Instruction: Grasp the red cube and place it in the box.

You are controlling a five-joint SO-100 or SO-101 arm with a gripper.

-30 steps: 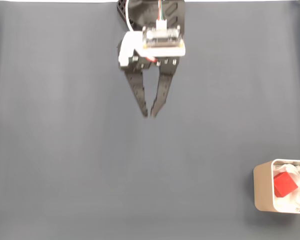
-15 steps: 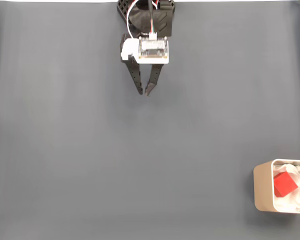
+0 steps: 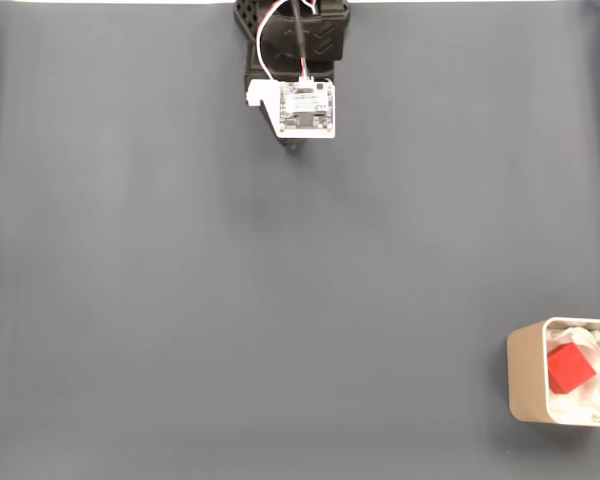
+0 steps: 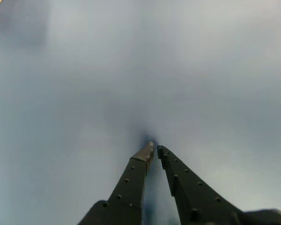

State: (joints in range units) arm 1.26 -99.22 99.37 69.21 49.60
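While the hand withdrew, red cube stayed.

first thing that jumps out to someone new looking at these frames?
The red cube, the only bright colour, lying on white lining inside the box at the fixed view's lower right edge. Next, the arm folded back at the top centre, far from the box. In the wrist view its gripper shows dark fingers nearly together, holding nothing, over the bare grey mat.
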